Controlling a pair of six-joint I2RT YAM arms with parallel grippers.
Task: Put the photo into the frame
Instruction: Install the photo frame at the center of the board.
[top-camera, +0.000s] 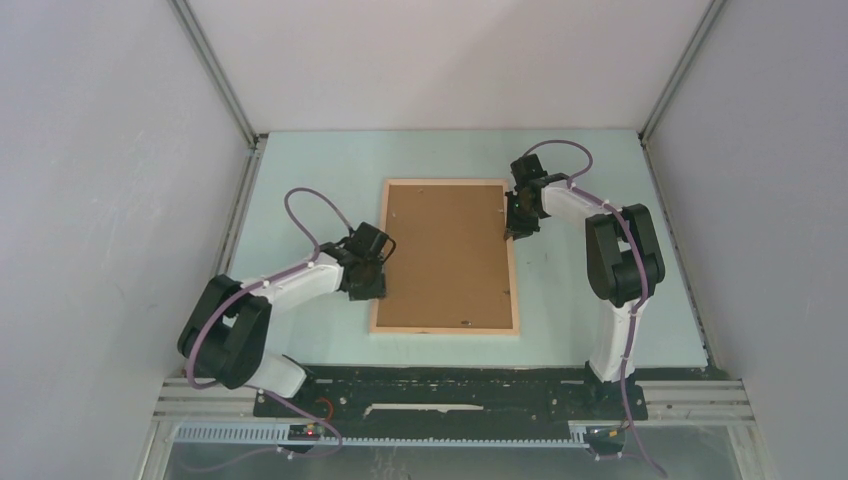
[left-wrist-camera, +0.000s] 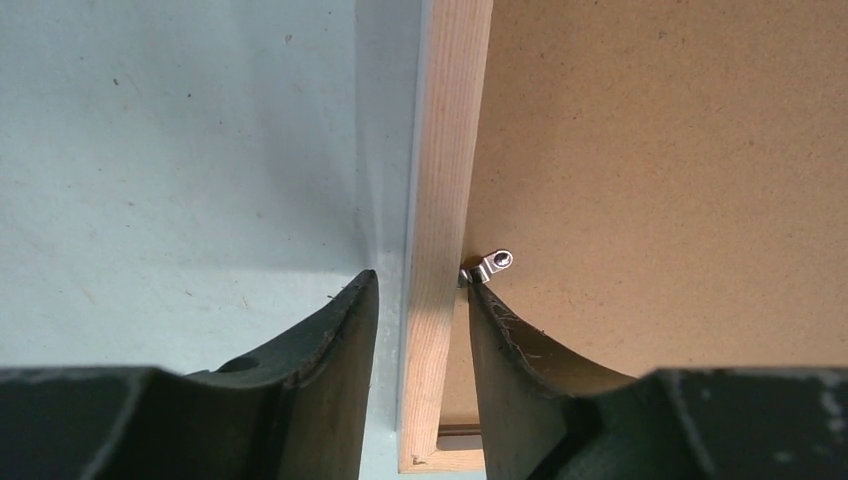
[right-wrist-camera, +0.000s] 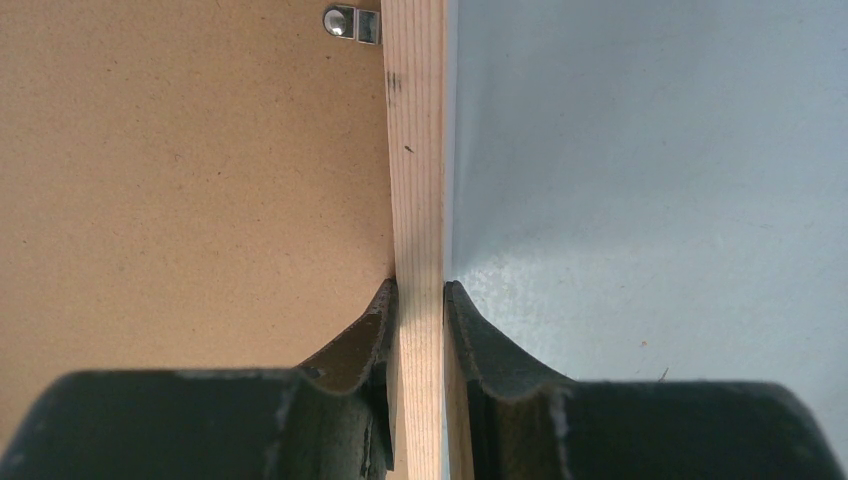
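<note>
I judge it mostly done: photo (top-camera: 445, 255) sits back-up in frame (top-camera: 445, 330), R gripper (right-wrist-camera: 418, 290) clamped on frame edge, L gripper (left-wrist-camera: 420, 282) open astride opp. edge by clip (left-wrist-camera: 495, 263).

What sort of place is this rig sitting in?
Probably a purpose-built robot test booth: plain grey panel walls on aluminium profile posts, a pale green tabletop, white-and-black left arm and right arm bolted to a black base rail.
</note>
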